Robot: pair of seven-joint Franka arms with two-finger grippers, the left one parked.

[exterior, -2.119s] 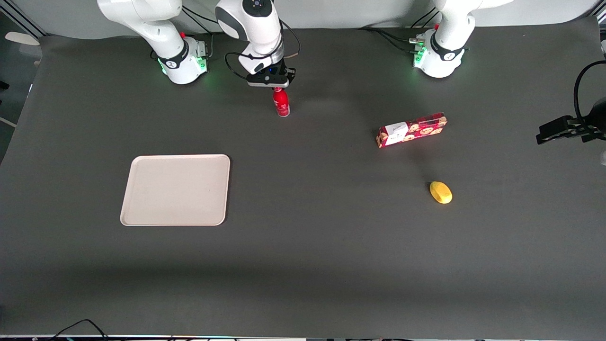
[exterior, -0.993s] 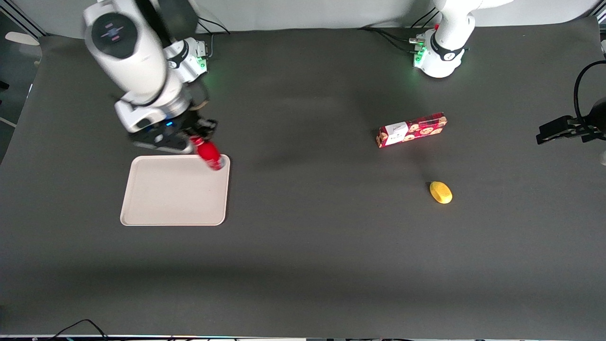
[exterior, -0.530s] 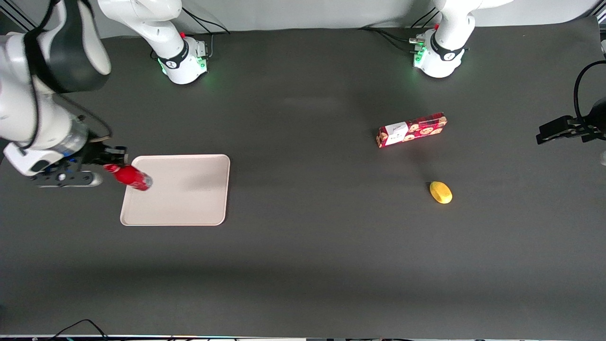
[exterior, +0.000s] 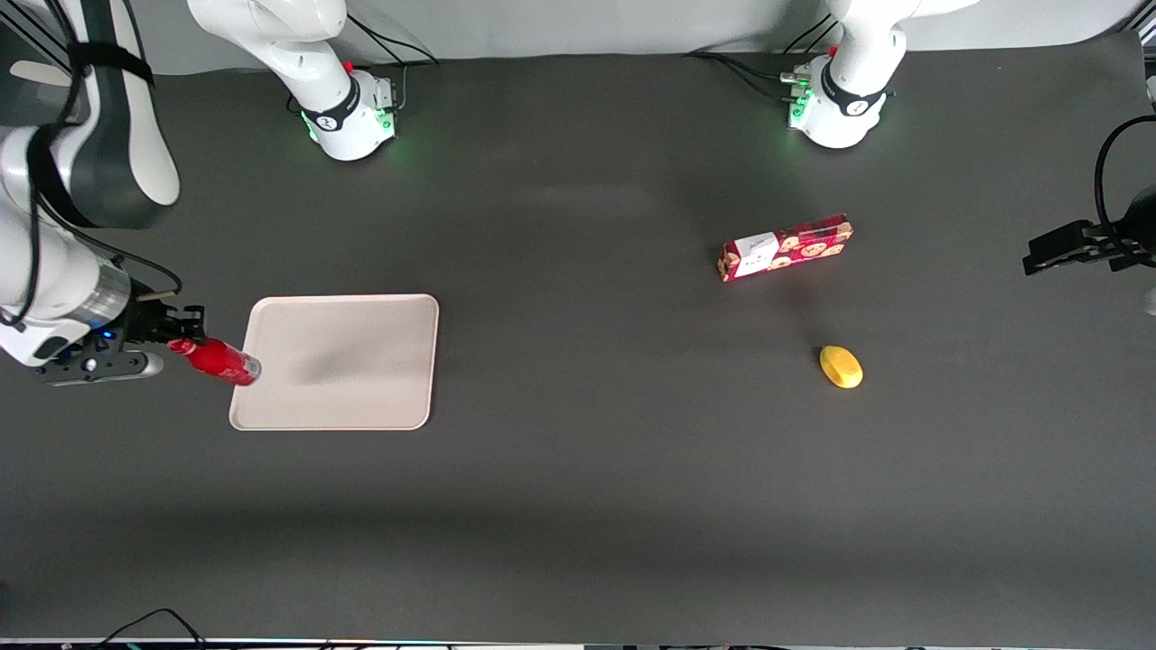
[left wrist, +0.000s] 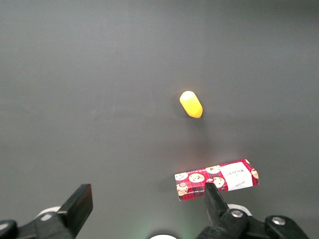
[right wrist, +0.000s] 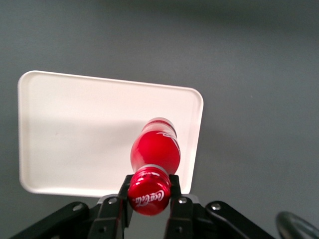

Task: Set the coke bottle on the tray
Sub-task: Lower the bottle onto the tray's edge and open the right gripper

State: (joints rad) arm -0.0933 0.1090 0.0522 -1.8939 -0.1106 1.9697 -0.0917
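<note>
The coke bottle [exterior: 217, 360] is a small all-red bottle, held tilted in the air with its base pointing toward the tray. My right gripper [exterior: 177, 344] is shut on its red cap [right wrist: 149, 193]. The bottle's base hangs over the tray's edge at the working arm's end. The tray [exterior: 348, 361] is a flat pale beige rectangle with a low rim, lying on the dark table. In the right wrist view the bottle [right wrist: 155, 148] hangs over the tray [right wrist: 75, 139] near one edge.
A red cookie box [exterior: 784, 246] and a yellow lemon-like object [exterior: 841, 366] lie toward the parked arm's end of the table. Both also show in the left wrist view, the box [left wrist: 217, 179] and the yellow object [left wrist: 191, 104].
My gripper lifted the bottle from where it stood near the arm bases, swung it over the tray and past its edge, tilting it; in the last half second it drifted slightly farther off the tray.
</note>
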